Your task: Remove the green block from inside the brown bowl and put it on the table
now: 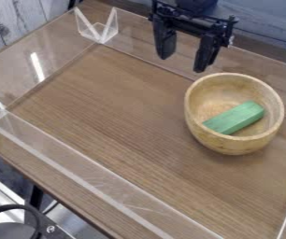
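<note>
The green block [235, 118] lies slantwise inside the brown bowl [201, 97], toward the side away from the pincer [184, 67], and the bowl sits on the wood-grain counter [121, 121]. Released, with its two dark fingers spread apart and nothing between them, the pincer hangs near the bowl, at the top of the view. Clear low walls [77, 166] edge the counter, and a dark cable [19, 207] curls at the lower left corner.
</note>
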